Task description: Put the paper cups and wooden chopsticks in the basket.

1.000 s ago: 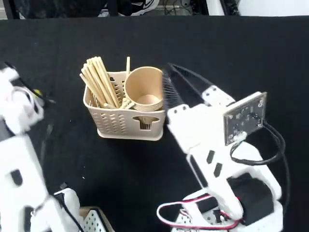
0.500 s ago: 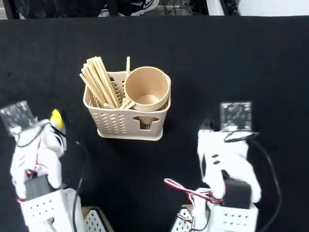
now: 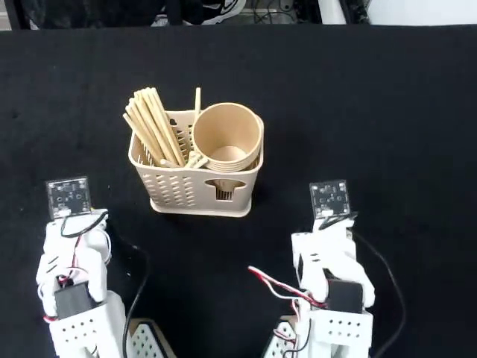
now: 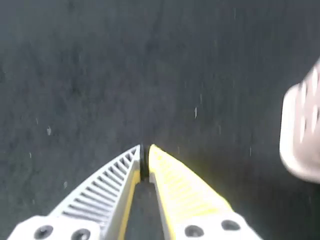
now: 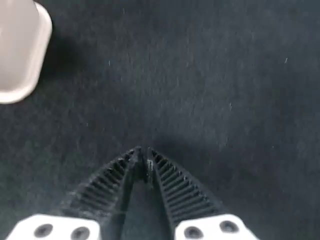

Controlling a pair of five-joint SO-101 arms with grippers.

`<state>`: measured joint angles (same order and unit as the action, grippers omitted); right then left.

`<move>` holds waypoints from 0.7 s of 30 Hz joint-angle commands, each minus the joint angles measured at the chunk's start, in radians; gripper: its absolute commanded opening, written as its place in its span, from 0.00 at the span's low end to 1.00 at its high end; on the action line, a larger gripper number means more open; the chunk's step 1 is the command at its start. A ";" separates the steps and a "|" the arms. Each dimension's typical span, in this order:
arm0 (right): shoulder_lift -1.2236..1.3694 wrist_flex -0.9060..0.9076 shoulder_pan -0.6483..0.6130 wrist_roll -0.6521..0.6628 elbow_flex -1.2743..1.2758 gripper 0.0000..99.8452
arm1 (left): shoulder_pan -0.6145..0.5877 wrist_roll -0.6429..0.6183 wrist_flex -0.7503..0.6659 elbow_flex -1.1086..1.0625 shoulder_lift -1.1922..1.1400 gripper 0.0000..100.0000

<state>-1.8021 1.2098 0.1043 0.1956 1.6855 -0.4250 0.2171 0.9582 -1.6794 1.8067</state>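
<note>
High view: the basket (image 3: 195,186) stood on the black worktop (image 3: 358,97). Wooden chopsticks (image 3: 153,127) leaned upright in its left compartment, and nested paper cups (image 3: 227,138) sat mouth-up in the right. The basket lay ahead of and between the two folded arms, neither clearly nearer. Left wrist view: the left gripper (image 4: 145,150) had its fingers pressed together, empty, with a basket corner nearby. Right wrist view: the right gripper (image 5: 142,152) was likewise closed on nothing. No further transfer appeared necessary.
</note>
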 commanded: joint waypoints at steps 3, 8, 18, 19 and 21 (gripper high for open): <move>-0.038 0.066 0.014 0.012 0.001 0.01 | 0.008 0.032 0.181 -0.018 0.011 0.03; -0.038 0.066 0.011 0.012 0.001 0.01 | 0.005 0.037 0.285 -0.018 0.011 0.03; -0.038 0.066 0.011 0.012 0.001 0.01 | 0.010 0.035 0.315 -0.018 0.011 0.03; -0.038 0.066 0.011 0.012 0.001 0.01 | 0.010 0.035 0.315 -0.018 0.011 0.03; -0.038 0.066 0.009 0.012 0.001 0.01 | 0.010 0.035 0.315 -0.018 0.011 0.03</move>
<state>-1.8021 1.2727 0.1043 0.2018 1.6855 -0.4173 0.2463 1.2712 -1.6794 1.8098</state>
